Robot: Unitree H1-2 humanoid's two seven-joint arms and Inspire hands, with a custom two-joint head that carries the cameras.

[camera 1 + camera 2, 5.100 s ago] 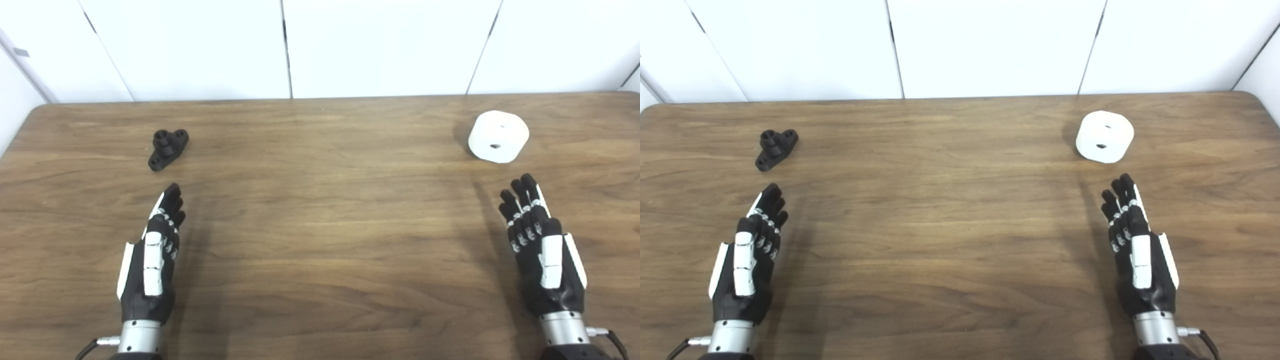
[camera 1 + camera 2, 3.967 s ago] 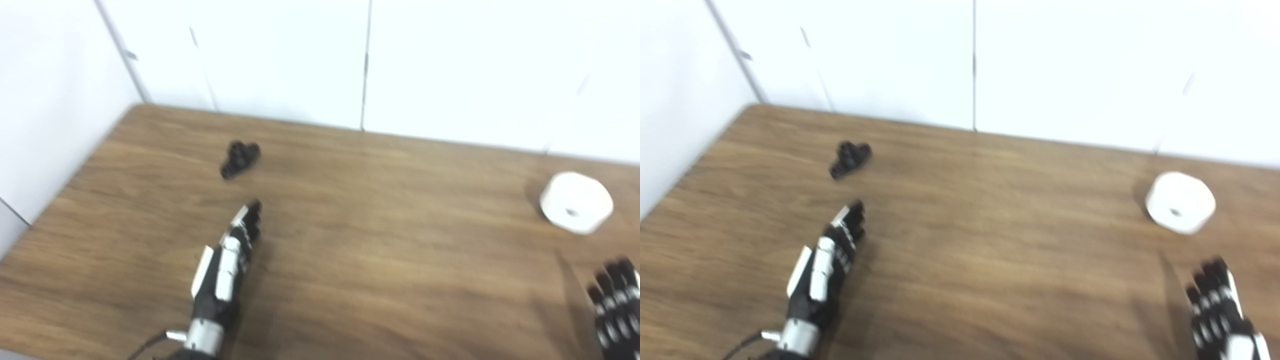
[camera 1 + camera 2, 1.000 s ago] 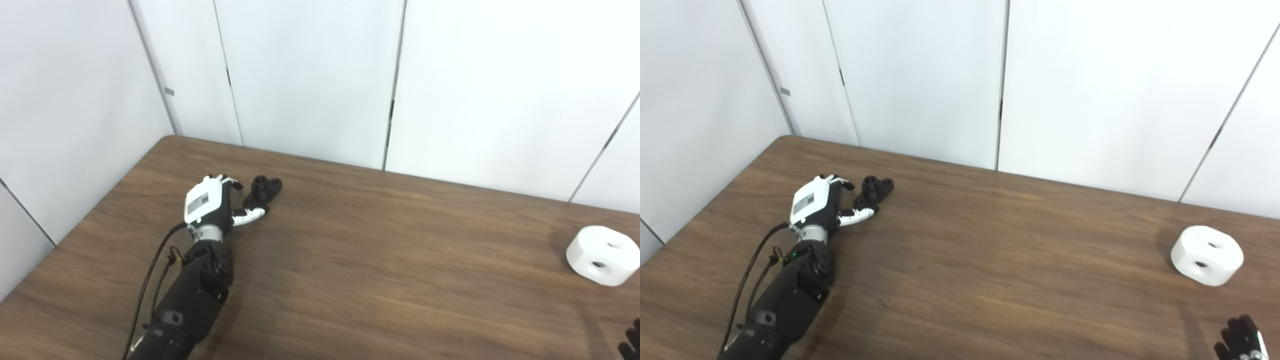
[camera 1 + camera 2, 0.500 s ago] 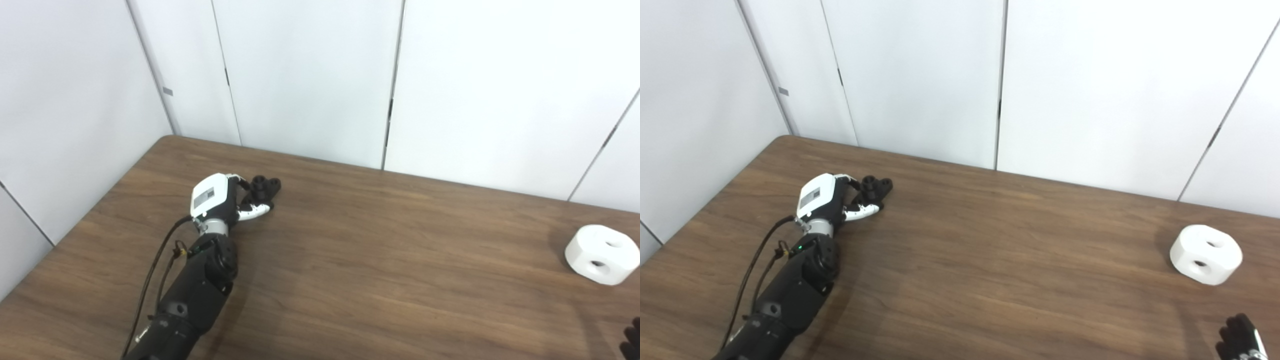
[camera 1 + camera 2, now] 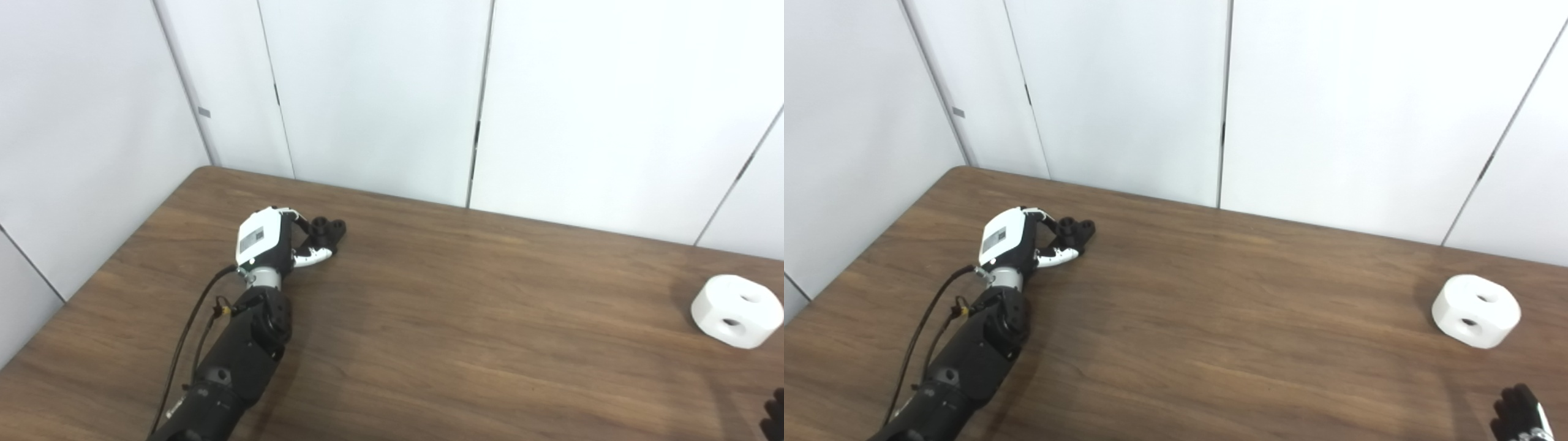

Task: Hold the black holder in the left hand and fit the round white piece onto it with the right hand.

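So the left hand [image 5: 264, 239] is right on the black holder [image 5: 326, 229] at the far left of the wooden table [image 5: 465, 318]. Fingers are curled over it and the thumb sits against its near side, but I honestly can't tell if it's properly clamped or just closing in. The holder looks like it's sitting on the tabletop, not lifted.

Looks like step one to me: getting the grab. Next it needs a firm squeeze and a lift.

The round white piece [image 5: 1476, 319] is way off at the right edge, untouched. The right hand [image 5: 1519, 419] barely peeks in at the bottom corner, fingers together, holding nothing.
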